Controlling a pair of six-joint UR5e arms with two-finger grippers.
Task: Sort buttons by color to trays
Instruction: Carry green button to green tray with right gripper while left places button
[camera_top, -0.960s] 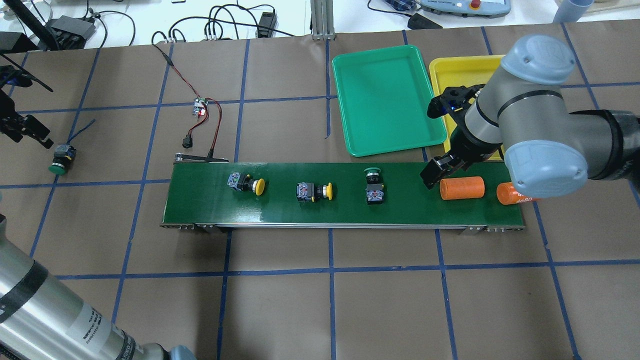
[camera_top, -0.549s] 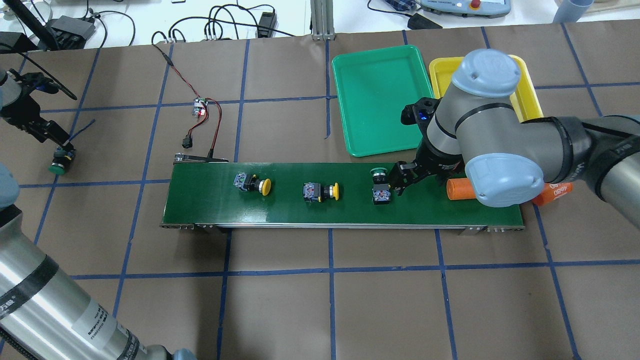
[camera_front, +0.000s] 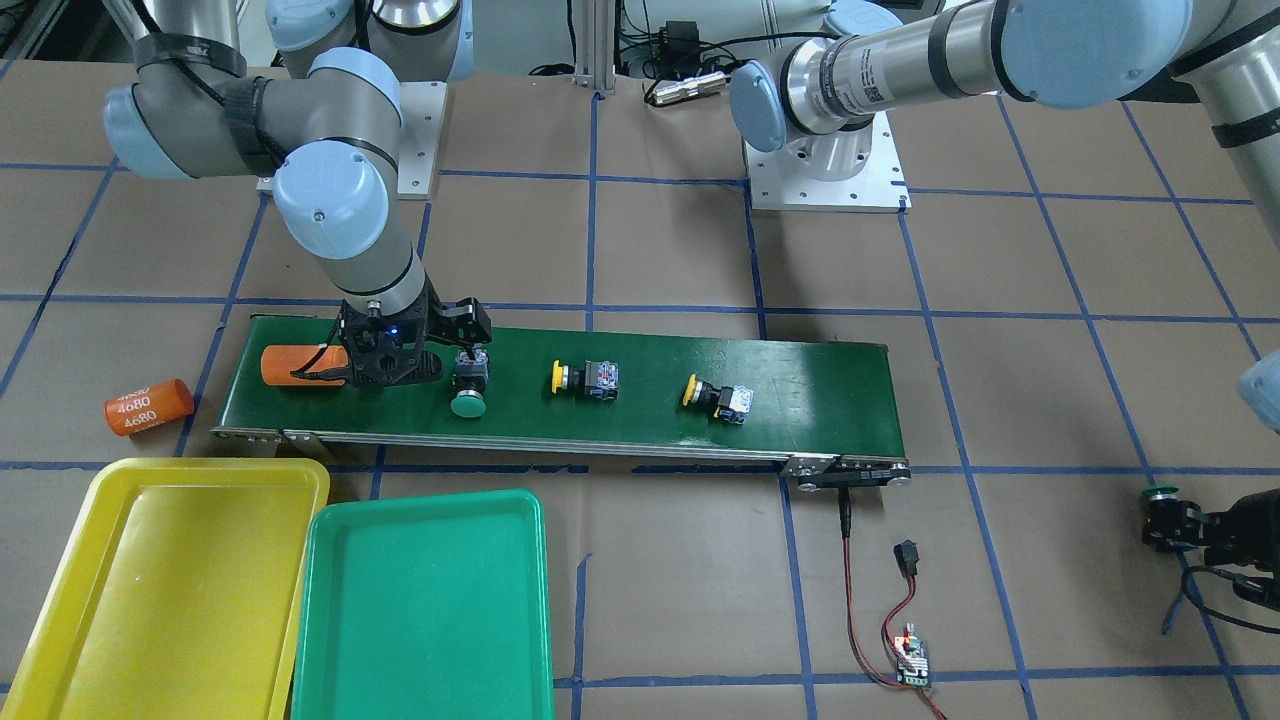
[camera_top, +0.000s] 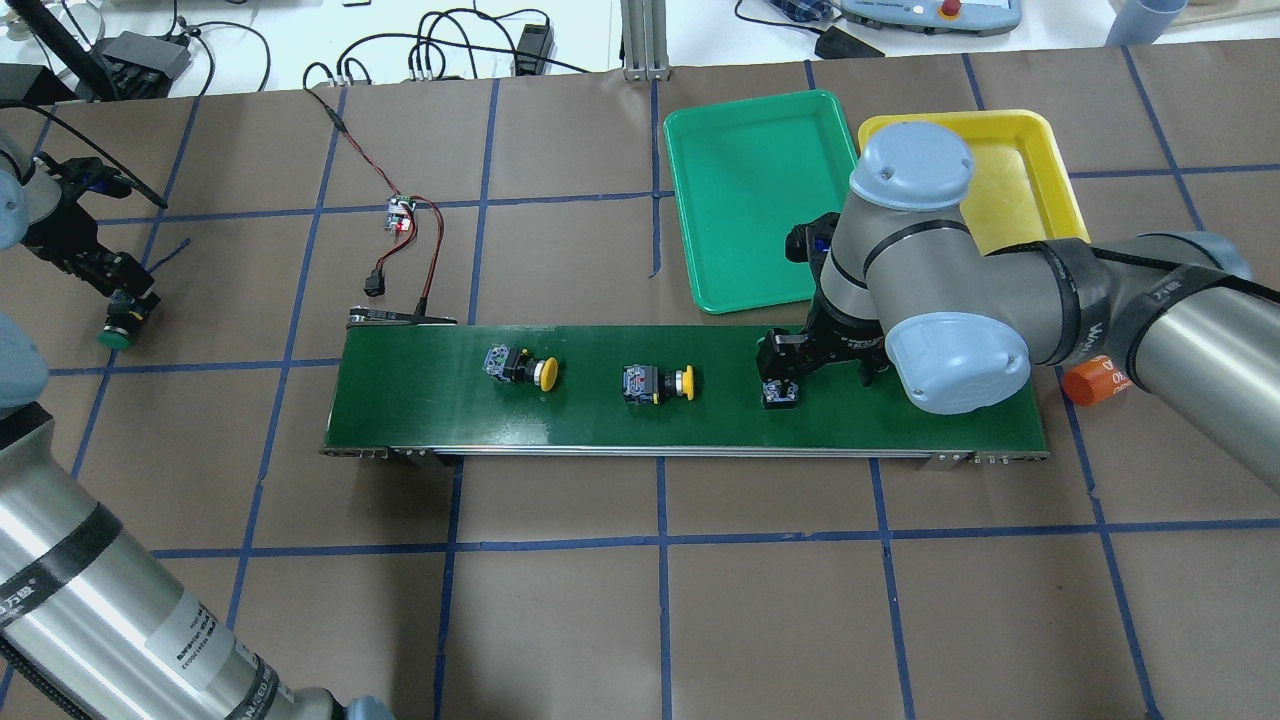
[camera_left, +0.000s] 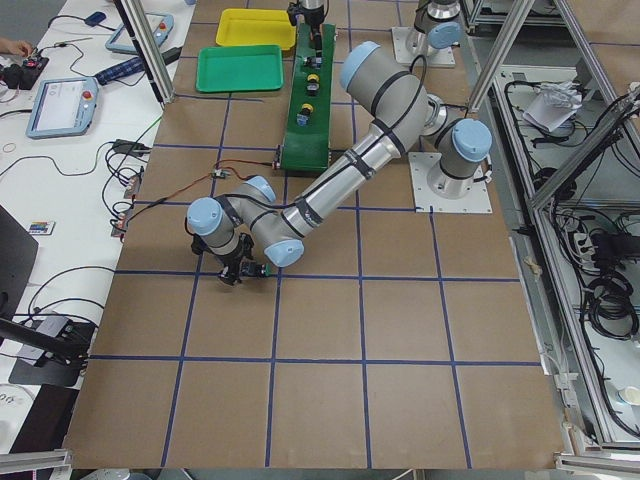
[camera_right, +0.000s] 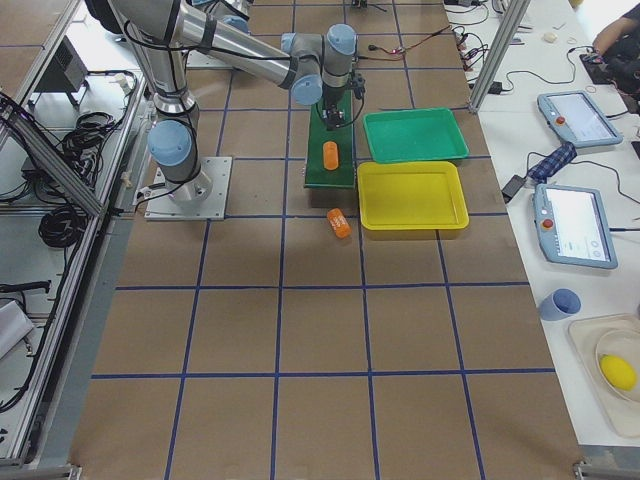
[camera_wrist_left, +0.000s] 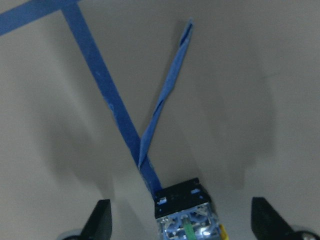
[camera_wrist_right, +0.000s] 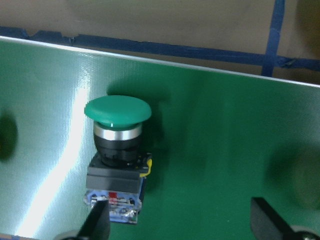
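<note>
A green button lies on the conveyor belt; its contact block shows in the overhead view. My right gripper hangs open just above it, with the button near one finger. Two yellow buttons lie further left on the belt. A second green button lies on the table at far left. My left gripper is open above it and straddles its contact block. The green tray and the yellow tray lie behind the belt.
One orange cylinder lies on the belt beside my right gripper. Another, marked 4680, lies on the table past the belt's end. A small circuit board with red and black wires lies behind the belt's left end.
My right gripper moved left along the belt to over the green button. The belt's items drifted right, and one orange cylinder left the belt's end. My left gripper closed in on the far-left green button.
</note>
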